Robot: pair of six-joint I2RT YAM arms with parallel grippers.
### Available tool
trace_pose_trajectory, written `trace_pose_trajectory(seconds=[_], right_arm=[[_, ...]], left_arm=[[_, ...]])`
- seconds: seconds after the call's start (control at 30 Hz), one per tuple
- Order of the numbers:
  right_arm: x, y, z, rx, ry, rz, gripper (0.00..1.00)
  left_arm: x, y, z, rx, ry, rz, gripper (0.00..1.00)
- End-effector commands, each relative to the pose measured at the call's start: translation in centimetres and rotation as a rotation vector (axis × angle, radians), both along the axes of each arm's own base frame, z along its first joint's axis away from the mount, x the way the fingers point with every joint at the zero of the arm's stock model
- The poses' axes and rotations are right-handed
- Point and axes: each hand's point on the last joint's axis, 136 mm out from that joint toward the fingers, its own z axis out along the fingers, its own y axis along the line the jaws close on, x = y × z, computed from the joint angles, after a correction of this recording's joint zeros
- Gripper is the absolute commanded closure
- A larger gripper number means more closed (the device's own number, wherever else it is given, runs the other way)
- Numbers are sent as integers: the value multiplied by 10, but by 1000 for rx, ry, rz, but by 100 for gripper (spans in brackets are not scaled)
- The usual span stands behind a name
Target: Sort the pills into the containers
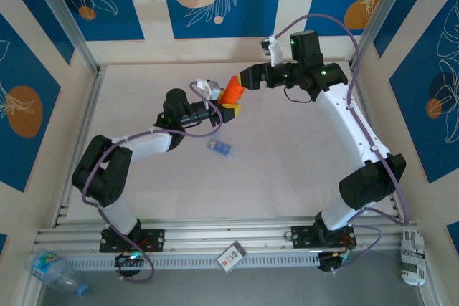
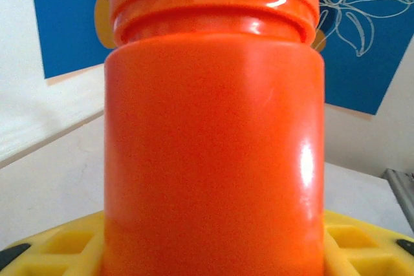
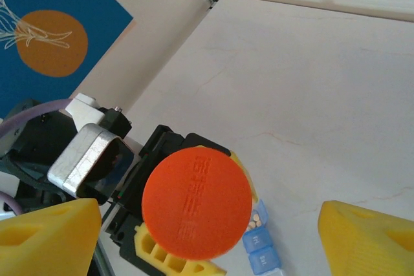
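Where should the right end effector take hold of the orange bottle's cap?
Grip the cap by its round rim, fingers on opposite sides, approaching along the orange bottle's axis from the cap end. The left end effector holds the body, so the cap faces out unobstructed.

Orange bottle [image 2: 213, 147]: plastic, smooth, high gloss, bright highlights down the wall. Its cap [image 3: 196, 203]: orange plastic, matt top, raised lettering. Right pincer [image 3: 210, 240] fingers [image 3: 48, 234]: yellow plastic, matt, slightly grainy. Pill container [image 3: 262, 250], lower centre: translucent blue plastic, smooth. Worktop [image 3: 310, 75]: pale, matt, faint veining. Bracket [image 3: 90, 159], left: bare metal, dull sheen.
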Motion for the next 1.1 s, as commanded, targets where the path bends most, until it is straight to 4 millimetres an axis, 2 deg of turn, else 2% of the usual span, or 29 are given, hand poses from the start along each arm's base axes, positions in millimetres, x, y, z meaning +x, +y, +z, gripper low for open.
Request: trace_pose_trajectory(seconds=[0.0,0.27,0.47,0.6,0.77,0.9,0.97,1.07], right_arm=[[-7,10,1,-3,-9,74,14],[-7,19,-7,6,25,95,21],[-7,22,-11,21,52,113,39],[-9,25,-16,23,71,126,42],[-10,27,-24,19,92,123,57],[-9,30,-32,11,122,100,62],[-8,32,-41,-4,152,65,66],[-9,37,-57,-39,192,-1,67]], left_arm=[[-4,-3,20,-45,-40,-63,100],[-4,-4,20,-45,-34,-69,100],[-3,-4,20,-45,-35,-66,100],[-3,-4,20,-45,-36,-67,100],[-3,-4,21,-47,-39,-66,100],[-2,-3,23,-49,-45,-59,100],[0,-2,24,-51,-47,-45,100],[6,1,27,-52,-56,6,100]])
